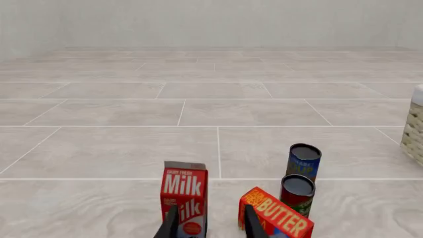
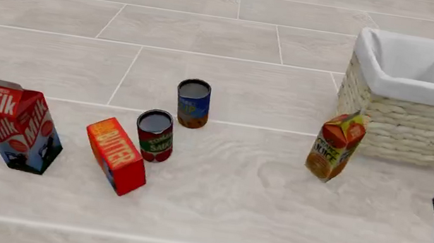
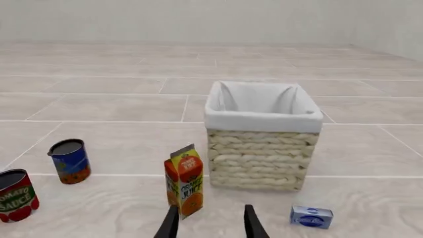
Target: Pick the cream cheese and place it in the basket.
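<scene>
cheese lies flat on the counter near the basket, on its near side, beside the juice carton. both pincers, left and right, are spread and empty.

The basket stood mid-frame, the juice carton before its left corner. The cream cheese lay lower right, beside the right gripper's parted fingers.

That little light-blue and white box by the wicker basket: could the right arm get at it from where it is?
Probably yes. The small light-blue and white box lies flat on the floor just beside the open right gripper, apart from the cream wicker basket and the orange juice carton, with nothing between.
</scene>
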Available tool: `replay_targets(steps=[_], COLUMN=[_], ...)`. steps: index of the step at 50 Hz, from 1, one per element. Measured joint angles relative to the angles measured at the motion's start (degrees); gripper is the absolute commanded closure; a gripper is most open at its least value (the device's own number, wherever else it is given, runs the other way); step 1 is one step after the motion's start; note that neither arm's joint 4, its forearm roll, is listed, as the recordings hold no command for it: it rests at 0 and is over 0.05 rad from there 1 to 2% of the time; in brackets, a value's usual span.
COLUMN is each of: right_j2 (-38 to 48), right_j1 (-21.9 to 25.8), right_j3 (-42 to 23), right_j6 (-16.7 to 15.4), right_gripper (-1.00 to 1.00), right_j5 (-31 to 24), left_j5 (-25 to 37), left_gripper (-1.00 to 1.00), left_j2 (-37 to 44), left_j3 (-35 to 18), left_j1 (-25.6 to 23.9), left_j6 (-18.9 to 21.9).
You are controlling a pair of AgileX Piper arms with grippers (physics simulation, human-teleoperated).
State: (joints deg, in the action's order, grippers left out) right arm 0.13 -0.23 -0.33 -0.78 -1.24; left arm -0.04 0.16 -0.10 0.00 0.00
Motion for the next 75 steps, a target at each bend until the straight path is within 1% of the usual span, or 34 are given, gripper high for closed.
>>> replay_targets(steps=[8, 18, 34, 43, 50, 60, 68, 75], right_j2=[0.9, 3.5, 10.6, 15.6, 18.5, 22.7, 27.2, 31.9], right_j1=[0.5, 1.0, -0.2, -2.1, -3.8, -5.9, -7.9, -10.1], right_j3=[-0.7, -3.2, -13.4, -18.8, -22.5, -26.5, -28.6, -30.7], right_j6=[0.2, 0.5, 0.5, 0.2, -2.3, -7.4, -11.5, -15.9], right_gripper=[-1.0, -1.0, -1.0, -1.0, -1.0, -1.0, -1.0, -1.0], right_j5=[0.4, 0.7, -4.0, -7.6, -11.5, -17.1, -19.3, -20.9], left_j5=[0.0, 0.0, -0.1, -0.1, -0.1, -0.1, -0.1, -0.1], left_gripper=[-1.0, -1.0, -1.0, -1.0, -1.0, -1.0, -1.0, -1.0], left_j2=[0.1, 0.2, 0.2, 0.3, 0.3, 0.3, 0.3, 0.3], left_j3=[-0.1, -0.1, -0.1, -0.1, -0.1, -0.1, -0.1, -0.1], left_j1=[0.0, 0.0, 0.0, 0.0, 0.0, 0.0, 0.0, 0.0], left_j6=[0.0, 0.0, 0.0, 0.0, 0.0, 0.0, 0.0, 0.0])
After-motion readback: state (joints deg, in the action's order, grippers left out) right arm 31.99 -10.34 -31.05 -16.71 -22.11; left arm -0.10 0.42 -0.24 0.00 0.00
